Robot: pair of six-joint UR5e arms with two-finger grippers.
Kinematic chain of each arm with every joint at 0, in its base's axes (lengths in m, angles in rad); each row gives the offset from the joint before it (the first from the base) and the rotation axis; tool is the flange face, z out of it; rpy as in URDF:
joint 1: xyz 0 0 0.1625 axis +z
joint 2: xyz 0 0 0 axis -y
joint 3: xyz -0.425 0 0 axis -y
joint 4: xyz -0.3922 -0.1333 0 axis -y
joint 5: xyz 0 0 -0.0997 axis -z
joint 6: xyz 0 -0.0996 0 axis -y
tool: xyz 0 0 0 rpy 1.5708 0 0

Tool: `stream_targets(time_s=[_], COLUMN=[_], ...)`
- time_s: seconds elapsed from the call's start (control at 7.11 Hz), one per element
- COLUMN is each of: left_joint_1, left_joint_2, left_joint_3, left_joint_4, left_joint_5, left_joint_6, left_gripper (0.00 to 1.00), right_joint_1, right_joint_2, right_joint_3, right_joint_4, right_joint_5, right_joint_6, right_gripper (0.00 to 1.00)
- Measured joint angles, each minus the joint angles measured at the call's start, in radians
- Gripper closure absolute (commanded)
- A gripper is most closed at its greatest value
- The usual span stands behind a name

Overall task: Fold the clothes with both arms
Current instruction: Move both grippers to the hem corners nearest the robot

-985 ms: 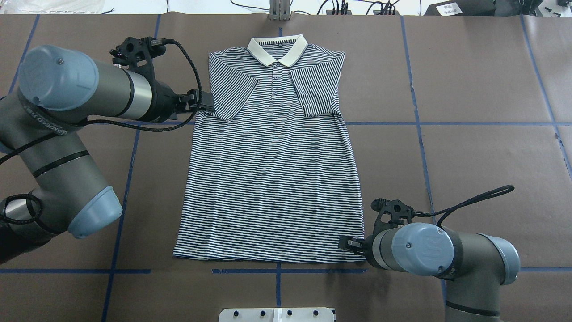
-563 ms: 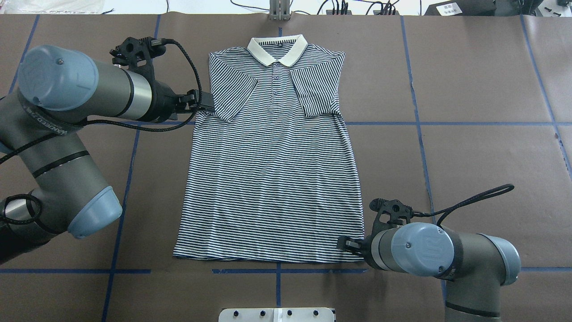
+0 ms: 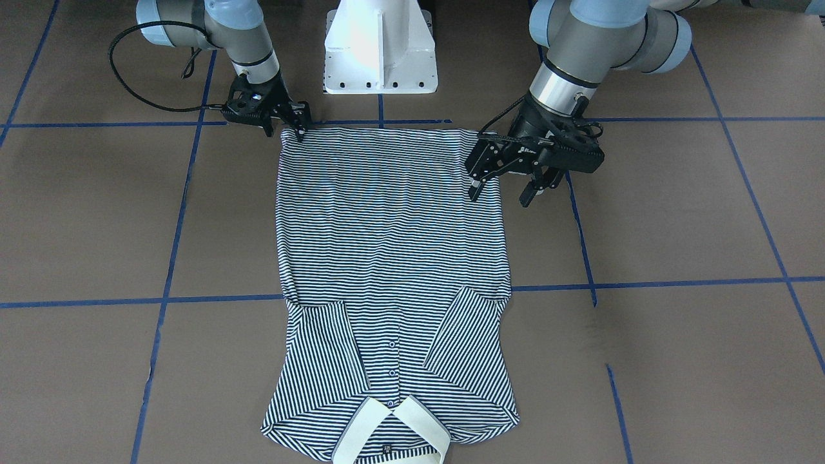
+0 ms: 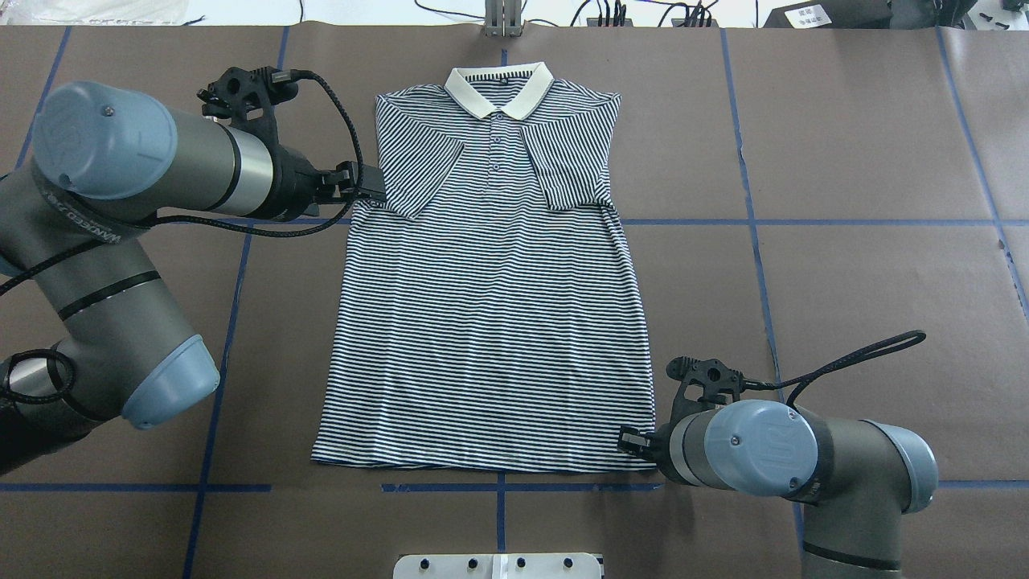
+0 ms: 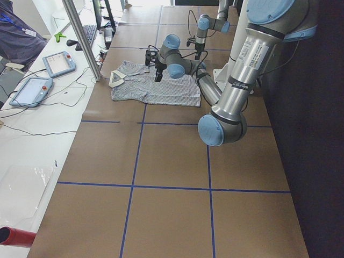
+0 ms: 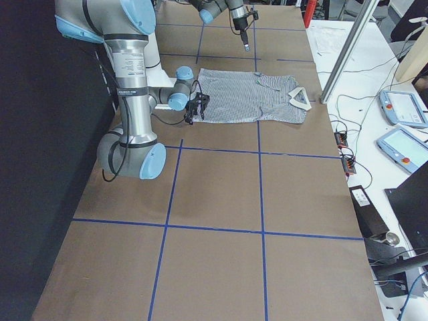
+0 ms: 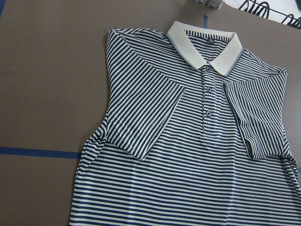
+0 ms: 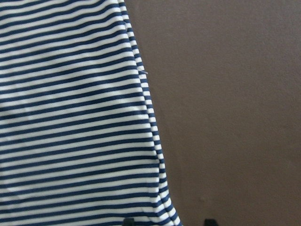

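The polo shirt (image 4: pixel 490 322) lies flat and face up in the middle of the table (image 4: pixel 844 145). Its cream collar (image 4: pixel 499 87) points away from my base and its hem (image 4: pixel 482 465) is nearest me, close to a line of blue tape (image 4: pixel 241 487). Both short sleeves (image 4: pixel 418 173) are folded in over the chest, one on either side of the button placket. The table is covered in brown paper, marked into large squares by the tape, and my white pedestal (image 3: pixel 380 51) stands at its edge behind the hem. Past the collar end runs a white bench (image 5: pixel 32 134) with cables and two tablets (image 5: pixel 59 63), and a metal post (image 5: pixel 80 37) rises at the table's edge. My left pincer (image 3: pixel 501 193) hangs above the table at the shirt's left side, beside the folded sleeve in the overhead view. Its fingers (image 3: pixel 475 188) are spread wide and hold nothing, and its wrist camera looks down on the collar and chest from well above. My right pincer (image 3: pixel 301 131) is low at the hem's right corner. In its wrist view the two fingertips (image 8: pixel 128 221) stand partly apart with the shirt's side edge running between them, one tip over the stripes and the other over bare paper, so they are not closed on the cloth.
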Motion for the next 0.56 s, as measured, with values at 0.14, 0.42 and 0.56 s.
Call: stream_targets(time_s=[0.14, 0.42, 0.56], left_joint_1=[0.0, 0.0, 0.0], left_joint_2=[0.0, 0.0, 0.0], left_joint_3=[0.001, 0.003, 0.005], left_joint_4=[0.0, 0.0, 0.0], left_joint_5=[0.001, 0.001, 0.001], left_joint_6=[0.0, 0.0, 0.001], left_gripper=[0.0, 0.0, 0.0], right_joint_1=[0.0, 0.001, 0.001], right_joint_2=[-0.001, -0.001, 0.0], right_joint_3=[0.001, 0.003, 0.006], right_joint_4=[0.0, 0.0, 0.0], right_joint_5=[0.001, 0.0, -0.002], right_joint_6=[-0.004, -0.005, -0.004], right_gripper=[1.0, 1.0, 1.0])
